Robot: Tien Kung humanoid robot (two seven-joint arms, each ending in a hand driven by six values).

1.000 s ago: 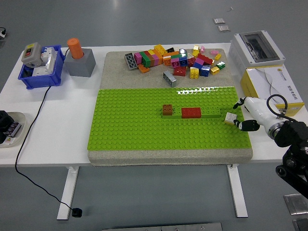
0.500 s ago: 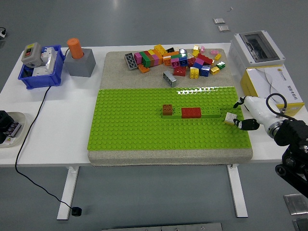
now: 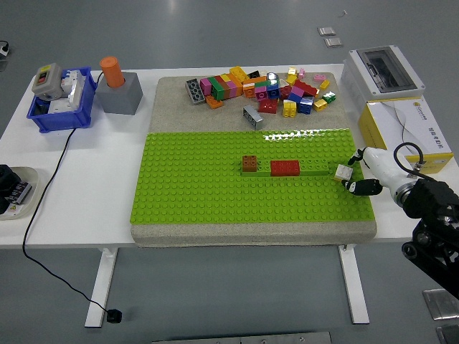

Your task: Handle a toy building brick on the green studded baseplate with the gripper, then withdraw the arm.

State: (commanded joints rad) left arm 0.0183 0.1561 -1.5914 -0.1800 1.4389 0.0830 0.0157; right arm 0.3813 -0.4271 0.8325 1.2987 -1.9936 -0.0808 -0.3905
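The right hand (image 3: 356, 174) holds a small white brick (image 3: 343, 172) at the right edge of the green baseplate (image 3: 201, 186).

Its fingers pinch the brick, which sits just past the right end of a brick row: brown brick (image 3: 249, 163), red brick (image 3: 285, 168), green brick (image 3: 314, 168). Loose bricks (image 3: 262, 89) lie behind.

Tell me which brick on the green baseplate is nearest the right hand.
The small white brick, right of the red and brown bricks.
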